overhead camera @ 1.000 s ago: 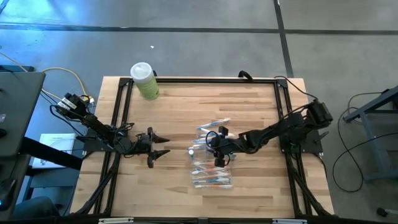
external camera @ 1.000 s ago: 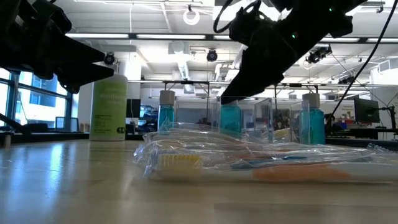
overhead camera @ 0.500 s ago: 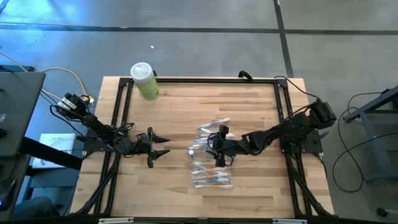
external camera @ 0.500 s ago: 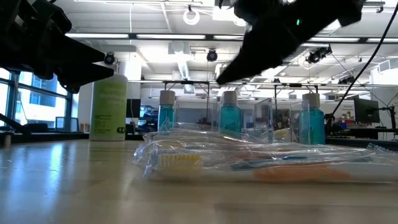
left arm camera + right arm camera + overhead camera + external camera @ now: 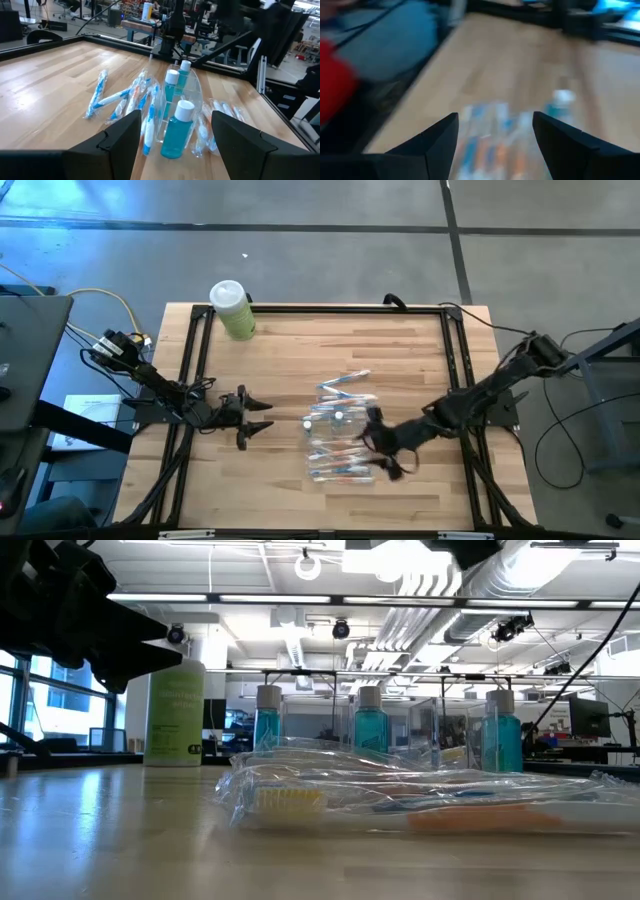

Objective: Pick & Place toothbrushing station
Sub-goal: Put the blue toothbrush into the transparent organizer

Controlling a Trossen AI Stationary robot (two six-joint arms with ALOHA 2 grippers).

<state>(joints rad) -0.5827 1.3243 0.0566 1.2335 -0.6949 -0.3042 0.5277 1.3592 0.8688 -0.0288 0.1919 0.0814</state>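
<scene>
While wrapped toothbrushes [image 5: 338, 465] crowd the holder [image 5: 338, 420], green bottle [image 5: 233, 310] well apart

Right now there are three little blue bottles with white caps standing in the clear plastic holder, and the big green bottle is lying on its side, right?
Almost. The three small white-capped blue bottles do stand in the clear plastic holder, but the large pale green white-capped bottle is not lying down. The low view shows it standing upright on the wooden table.
</scene>
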